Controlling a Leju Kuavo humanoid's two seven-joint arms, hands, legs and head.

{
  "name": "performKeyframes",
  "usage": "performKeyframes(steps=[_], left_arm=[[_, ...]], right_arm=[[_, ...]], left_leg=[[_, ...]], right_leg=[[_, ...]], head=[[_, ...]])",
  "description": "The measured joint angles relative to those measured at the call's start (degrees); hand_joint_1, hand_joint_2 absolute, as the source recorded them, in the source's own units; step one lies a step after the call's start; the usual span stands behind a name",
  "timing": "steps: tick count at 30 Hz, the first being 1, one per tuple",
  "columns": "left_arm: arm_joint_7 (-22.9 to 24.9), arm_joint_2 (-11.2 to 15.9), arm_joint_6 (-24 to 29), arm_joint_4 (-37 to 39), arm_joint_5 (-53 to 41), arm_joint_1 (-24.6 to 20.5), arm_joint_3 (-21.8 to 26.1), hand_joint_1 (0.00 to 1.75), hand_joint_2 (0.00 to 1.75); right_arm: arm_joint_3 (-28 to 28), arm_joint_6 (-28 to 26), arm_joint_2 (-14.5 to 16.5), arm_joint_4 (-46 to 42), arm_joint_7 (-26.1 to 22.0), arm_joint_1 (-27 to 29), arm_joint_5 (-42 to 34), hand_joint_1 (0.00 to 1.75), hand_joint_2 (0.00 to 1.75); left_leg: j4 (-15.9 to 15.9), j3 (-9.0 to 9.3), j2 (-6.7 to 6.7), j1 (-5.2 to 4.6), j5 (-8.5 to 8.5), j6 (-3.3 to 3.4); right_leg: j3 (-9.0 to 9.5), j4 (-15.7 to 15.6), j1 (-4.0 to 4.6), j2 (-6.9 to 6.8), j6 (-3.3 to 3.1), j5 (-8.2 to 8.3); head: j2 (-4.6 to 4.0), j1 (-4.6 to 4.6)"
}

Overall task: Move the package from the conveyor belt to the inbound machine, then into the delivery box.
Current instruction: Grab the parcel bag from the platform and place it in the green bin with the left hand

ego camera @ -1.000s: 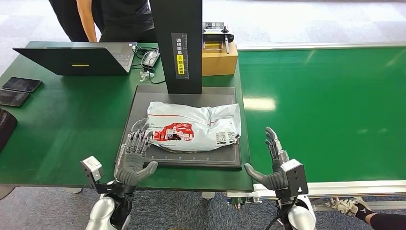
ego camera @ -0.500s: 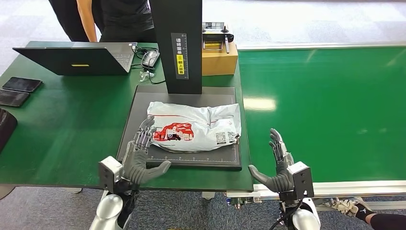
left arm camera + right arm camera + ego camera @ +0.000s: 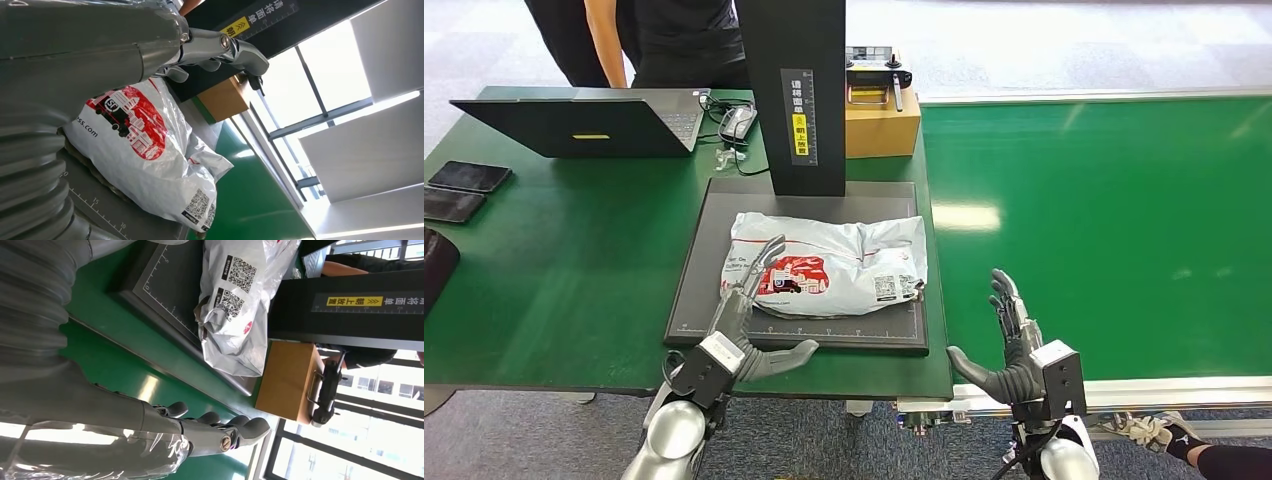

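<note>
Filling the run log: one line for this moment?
package: on inbound machine | left hand: open, at package edge | right hand: open, over conveyor belt

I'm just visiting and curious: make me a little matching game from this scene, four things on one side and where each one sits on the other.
Things:
1. package
2. laptop
3. cardboard box
4. right robot hand

Places:
A. over the conveyor belt's near edge
B. table's far left
C. on the dark scanner platform
D. beside the black column

Pairs: 1-C, 2-B, 3-D, 4-A
</note>
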Motion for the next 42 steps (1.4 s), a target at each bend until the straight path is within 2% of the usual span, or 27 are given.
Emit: performKeyframes(steps=[3,7,10,13,19,27,33,37,38,39,41,42], left_arm=[[0.31,0.08,2.16,0.08,-2.80,-0.44,-0.54,0.00,1.75],[2.59,0.46,8.74,1.28,-11.76,-3.06,-2.76,0.00,1.75],[7.57,0.62,13.59,2.77,-21.61,-5.57,-5.20,0.00,1.75],[14.18,0.72,15.56,5.23,-30.73,-8.19,-7.88,0.00,1.75],[20.60,0.74,12.50,11.28,-33.76,-12.44,-9.98,0.00,1.75],[22.98,0.75,8.37,16.21,-33.41,-14.74,-10.40,0.00,1.75],[31.29,0.78,5.75,21.70,-35.51,-17.27,-10.69,0.00,1.75],[34.92,0.80,4.83,23.52,-37.94,-18.55,-10.53,0.00,1.75],[35.56,0.81,4.59,23.84,-38.45,-18.77,-10.48,0.08,1.75],[36.09,0.82,4.39,24.15,-38.87,-18.95,-10.38,0.46,1.75],[36.81,0.83,4.33,24.77,-39.47,-19.17,-10.01,1.33,1.75],[37.00,0.83,4.48,25.04,-39.74,-19.22,-9.76,1.68,1.75]], right_arm=[[-0.04,0.03,0.00,0.04,-0.04,-0.06,-0.01,0.00,1.75],[-0.05,0.35,0.03,0.60,-0.19,-0.91,0.03,0.00,1.75],[-0.05,0.44,0.33,1.17,-0.37,-1.80,0.57,0.00,1.75],[-0.04,0.48,0.84,1.51,-0.48,-2.24,1.19,0.00,1.75],[-0.04,0.52,1.41,1.59,-0.55,-2.07,1.52,0.00,1.75],[-0.03,0.77,2.14,1.02,-0.31,-1.05,2.43,0.00,1.75],[0.05,1.11,2.56,0.55,0.13,-0.31,2.84,0.00,1.75],[0.10,1.10,2.87,0.21,0.34,0.35,3.11,0.00,1.75],[0.13,1.10,2.89,0.14,0.38,0.44,3.16,0.00,1.75],[0.16,1.10,2.91,0.10,0.42,0.50,3.19,0.00,1.75],[0.25,1.05,2.96,0.08,0.51,0.55,3.22,0.00,1.75],[0.29,1.00,2.98,0.08,0.55,0.56,3.23,0.00,1.75]], left_leg=[[0.00,-0.01,0.00,0.00,0.00,0.00],[0.00,-0.01,-0.01,0.00,0.00,0.00],[0.00,0.00,-0.01,0.00,0.01,0.01],[0.01,0.00,-0.01,0.00,0.02,0.01],[0.01,-0.01,0.00,0.00,0.02,0.01],[0.00,-0.01,0.01,0.00,0.01,0.01],[0.00,-0.01,0.00,0.00,0.02,0.01],[0.01,-0.01,0.01,0.00,0.02,0.01],[0.01,-0.02,0.01,0.00,0.02,0.01],[0.01,-0.02,0.01,0.00,0.02,0.01],[0.00,-0.02,0.01,0.00,0.02,0.01],[0.00,-0.01,0.01,0.00,0.02,0.01]], right_leg=[[-0.01,0.00,0.00,0.00,0.00,0.00],[0.00,0.01,0.00,-0.01,0.00,0.01],[0.01,0.01,0.00,-0.01,0.01,0.03],[0.02,0.01,-0.01,-0.01,0.02,0.03],[-0.01,0.01,0.00,0.00,0.02,0.03],[-0.02,0.01,0.00,0.00,0.00,0.02],[-0.01,0.01,0.00,0.00,0.01,0.03],[-0.01,0.02,0.00,0.00,0.01,0.03],[-0.01,0.02,0.00,0.00,0.01,0.03],[-0.01,0.02,0.00,0.00,0.01,0.03],[-0.01,0.02,0.00,0.00,0.01,0.03],[-0.01,0.02,0.00,0.00,0.01,0.03]], head=[[0.00,-0.01],[0.00,0.01],[0.00,0.02],[0.00,0.01],[0.00,0.00],[0.00,0.01],[0.00,0.01],[0.00,0.01],[0.00,0.01],[0.00,0.01],[0.00,0.01],[0.00,0.01]])
